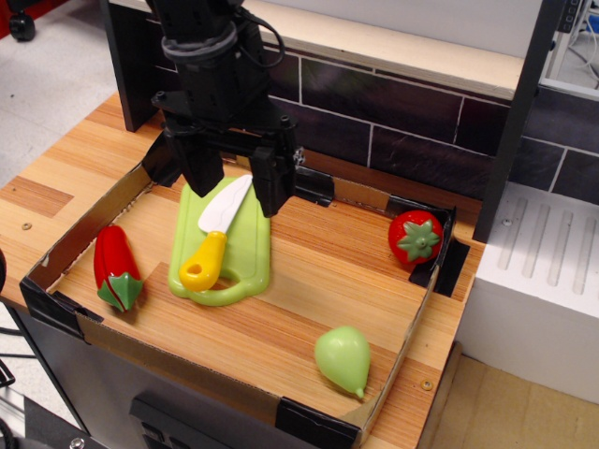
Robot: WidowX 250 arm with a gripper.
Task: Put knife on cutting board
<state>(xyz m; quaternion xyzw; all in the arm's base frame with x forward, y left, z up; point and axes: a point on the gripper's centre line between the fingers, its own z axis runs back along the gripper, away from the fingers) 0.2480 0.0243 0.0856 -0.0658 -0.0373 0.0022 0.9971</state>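
Knife (214,238) lies flat on the green board (245,251), blade pointing far-right, yellow handle toward the near end by the board's handle hole. It rests wholly within the board's rim, w/ nothing gripping it, so the placement looks done.

Pincer (233,184) hangs above the board's far end, fingers spread wide apart and empty, one finger (200,168) left of the blade, the other on the right. The wide spread and the gap below suggest a release posture, though whether the tips are fully clear of the blade is hard to judge from this angle. Knife sits just below and nearer than the pincer, blade tip roughly between the fingers, handle well out toward the near side.

Other toys stay out of the way: red pepper (114,267) left of the board, tomato (415,238) in the far-right corner of the tray (404,354), green pear (343,359) near-right.
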